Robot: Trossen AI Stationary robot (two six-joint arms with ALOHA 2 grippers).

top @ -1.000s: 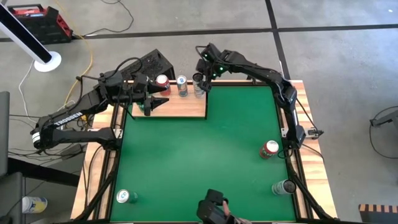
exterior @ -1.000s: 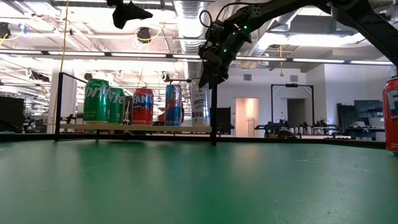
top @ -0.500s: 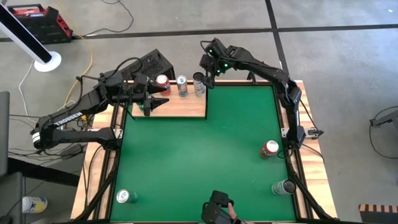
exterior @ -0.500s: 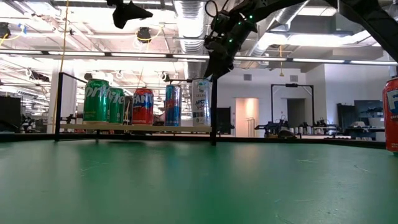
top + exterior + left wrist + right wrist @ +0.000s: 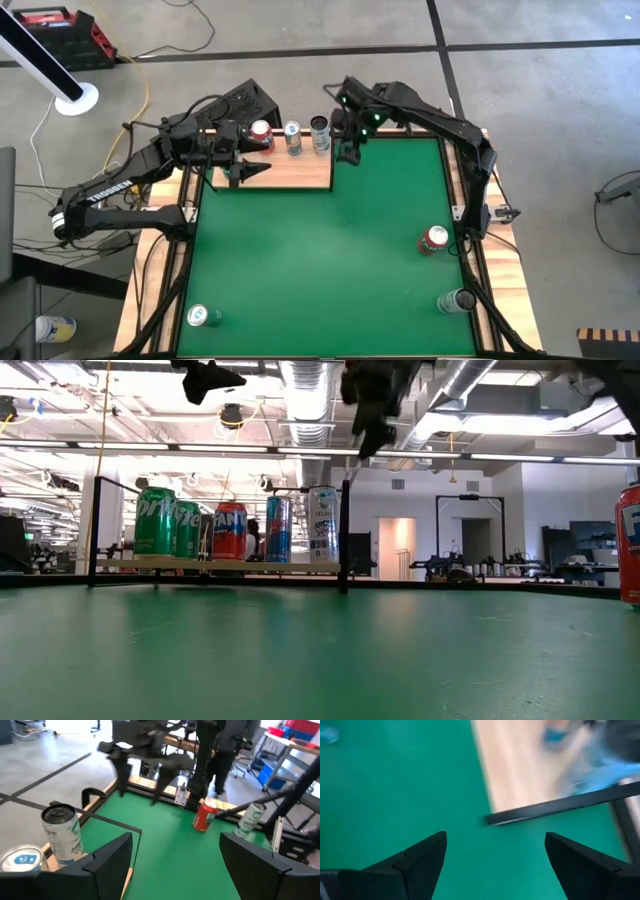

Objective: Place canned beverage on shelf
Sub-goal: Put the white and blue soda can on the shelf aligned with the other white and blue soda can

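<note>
Overhead, a green mat (image 5: 320, 240) fills the middle of the frame. The shelf (image 5: 290, 172), a pale wooden panel with a thin dark frame, sits at the mat's upper left. Along the shelf's top edge stand several cans in a row, among them a red-topped can (image 5: 261, 130), a blue can (image 5: 293, 137) and a tall silver and blue can (image 5: 319, 133) at the right end, near the shelf's corner post.

The right gripper (image 5: 349, 152) hangs just right of that tall can, above the shelf's right edge, apart from the can. Its fingers (image 5: 415, 862) are spread wide with nothing between them.

The left gripper (image 5: 252, 170) hovers over the left part of the shelf, its fingers (image 5: 107, 860) also spread and empty.

Elsewhere on the mat, a red can (image 5: 433, 240) stands at centre right, a silver can (image 5: 456, 300) stands at lower right, and a green can (image 5: 203, 316) sits at lower left.
</note>
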